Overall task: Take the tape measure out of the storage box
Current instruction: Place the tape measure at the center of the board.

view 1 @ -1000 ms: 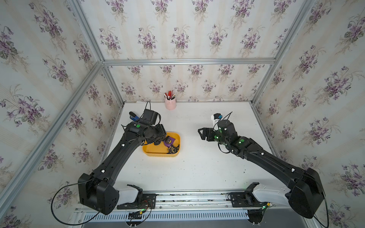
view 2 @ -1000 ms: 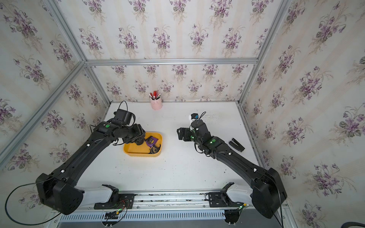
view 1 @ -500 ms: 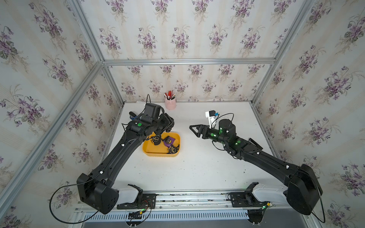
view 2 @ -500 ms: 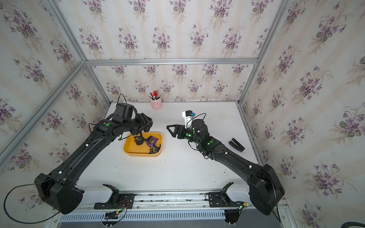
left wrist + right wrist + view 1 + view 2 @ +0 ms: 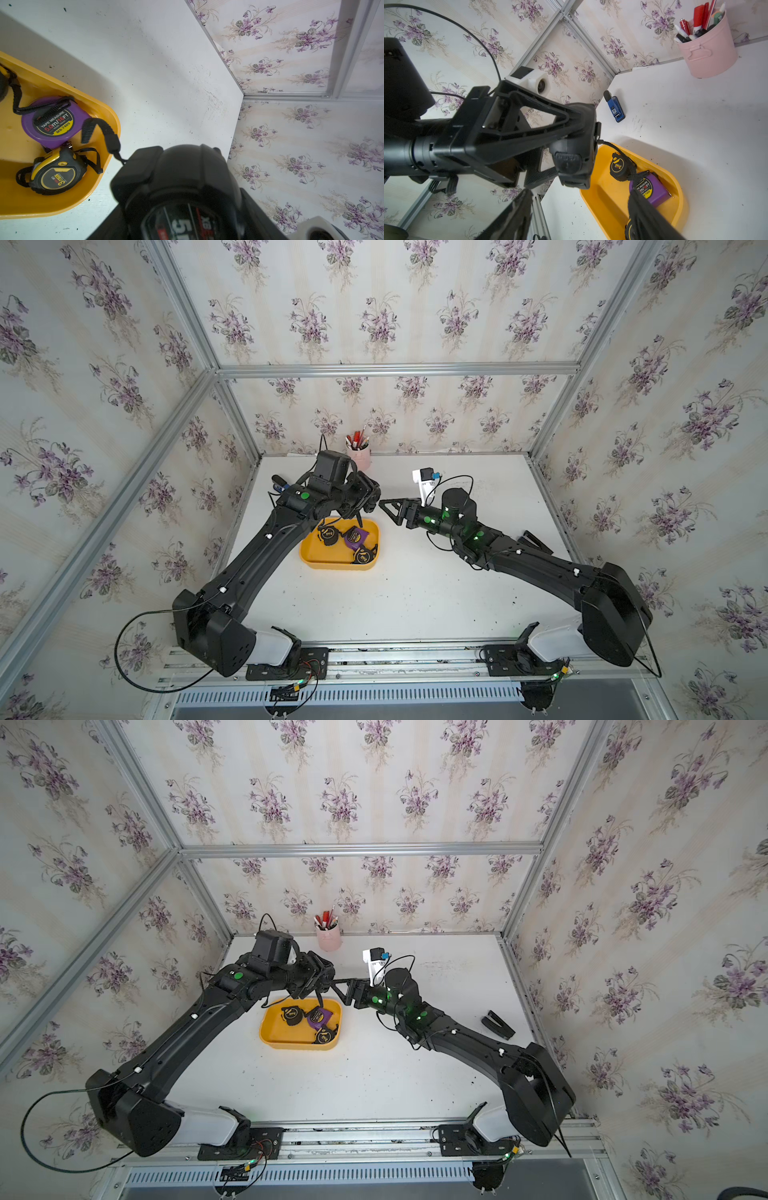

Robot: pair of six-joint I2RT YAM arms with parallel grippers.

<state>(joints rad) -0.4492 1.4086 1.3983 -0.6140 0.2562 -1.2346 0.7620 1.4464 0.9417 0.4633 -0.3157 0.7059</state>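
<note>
The yellow storage box (image 5: 316, 560) (image 5: 274, 1038) lies left of the table's middle. It holds a purple tape measure (image 5: 49, 122) (image 5: 355, 536) and two black-and-yellow ones (image 5: 54, 174) (image 5: 328, 535). My left gripper (image 5: 365, 502) is shut on a black tape measure (image 5: 180, 178) (image 5: 571, 158), held in the air above the box's far right corner with its strap (image 5: 99, 128) dangling. My right gripper (image 5: 384, 506) (image 5: 580, 197) points at it from the right, open, nothing between its fingers (image 5: 519, 209); its tips are just short of the held tape measure.
A pink pen cup (image 5: 359, 456) (image 5: 708, 52) stands at the back wall. A blue stapler (image 5: 615, 108) lies at the back left beside the left arm. A black stapler (image 5: 498, 1024) lies near the right edge.
My left gripper has risen out of the box with the black tape measure. My right gripper has swung left toward it, and its jaws have narrowed somewhat.
</note>
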